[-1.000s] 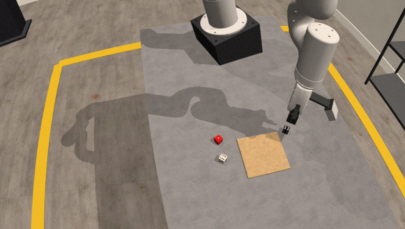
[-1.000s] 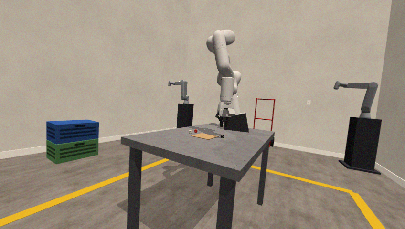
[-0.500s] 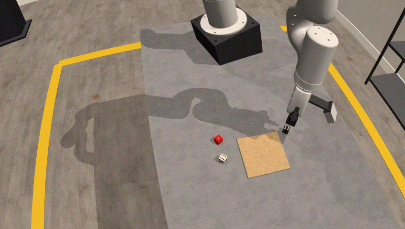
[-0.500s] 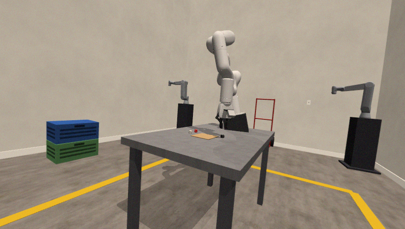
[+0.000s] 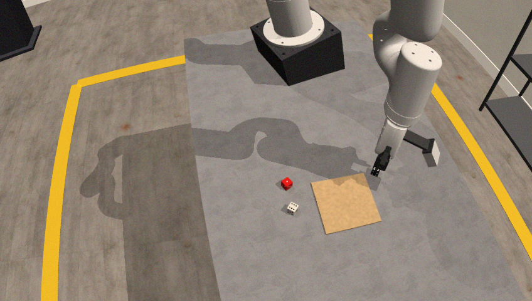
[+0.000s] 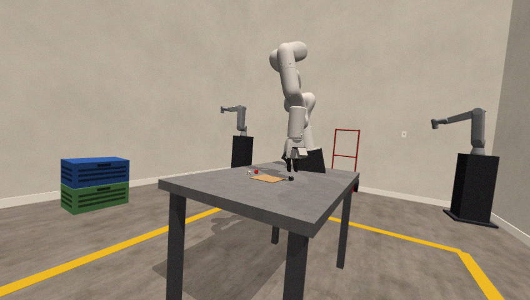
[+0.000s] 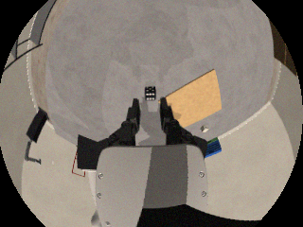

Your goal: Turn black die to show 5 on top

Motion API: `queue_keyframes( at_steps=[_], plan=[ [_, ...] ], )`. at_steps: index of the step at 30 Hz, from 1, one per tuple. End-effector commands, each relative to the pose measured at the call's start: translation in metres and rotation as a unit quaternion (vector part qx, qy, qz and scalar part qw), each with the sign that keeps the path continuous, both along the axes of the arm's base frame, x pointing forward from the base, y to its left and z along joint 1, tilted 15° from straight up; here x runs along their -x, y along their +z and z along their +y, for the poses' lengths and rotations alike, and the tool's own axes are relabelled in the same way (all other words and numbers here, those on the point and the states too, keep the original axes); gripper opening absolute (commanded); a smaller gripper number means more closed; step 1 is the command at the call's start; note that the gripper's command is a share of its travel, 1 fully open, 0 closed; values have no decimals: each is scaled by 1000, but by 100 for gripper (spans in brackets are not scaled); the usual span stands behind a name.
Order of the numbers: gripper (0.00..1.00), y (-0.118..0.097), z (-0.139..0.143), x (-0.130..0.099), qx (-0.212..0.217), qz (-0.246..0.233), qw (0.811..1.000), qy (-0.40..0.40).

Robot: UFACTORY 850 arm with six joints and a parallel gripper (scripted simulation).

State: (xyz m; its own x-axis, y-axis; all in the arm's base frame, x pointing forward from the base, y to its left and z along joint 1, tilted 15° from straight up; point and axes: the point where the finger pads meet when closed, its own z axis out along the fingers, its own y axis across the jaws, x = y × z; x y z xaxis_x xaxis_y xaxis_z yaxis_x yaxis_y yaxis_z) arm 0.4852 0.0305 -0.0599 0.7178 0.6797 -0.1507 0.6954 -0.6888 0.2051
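The black die point(image 5: 374, 172) lies on the grey table just beyond the far right corner of the tan mat point(image 5: 345, 203), not on it. My gripper point(image 5: 378, 166) hangs a little above the die, fingers pointing down and partly open, with nothing between them. In the wrist view the black die point(image 7: 151, 93) shows just past the fingertips of my gripper point(image 7: 150, 104), and the mat point(image 7: 195, 97) lies to the right. From the side, my gripper point(image 6: 290, 167) is clearly above the black die point(image 6: 290, 179). I cannot read its top face.
A red die point(image 5: 287, 183) and a white die point(image 5: 292, 207) lie flat on the table to the left of the mat, apart from each other. The arm's black base point(image 5: 298, 44) stands at the table's far end. The table's right edge is near.
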Motion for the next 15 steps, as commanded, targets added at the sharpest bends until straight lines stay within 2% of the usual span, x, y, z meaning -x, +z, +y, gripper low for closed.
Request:
queue_keyframes(
  at_steps=[1,15],
  plan=[
    [36,-4,-1,-1,0,-2,1000,0],
    [36,-18,-5,-2,0,-2,1000,0]
  ],
)
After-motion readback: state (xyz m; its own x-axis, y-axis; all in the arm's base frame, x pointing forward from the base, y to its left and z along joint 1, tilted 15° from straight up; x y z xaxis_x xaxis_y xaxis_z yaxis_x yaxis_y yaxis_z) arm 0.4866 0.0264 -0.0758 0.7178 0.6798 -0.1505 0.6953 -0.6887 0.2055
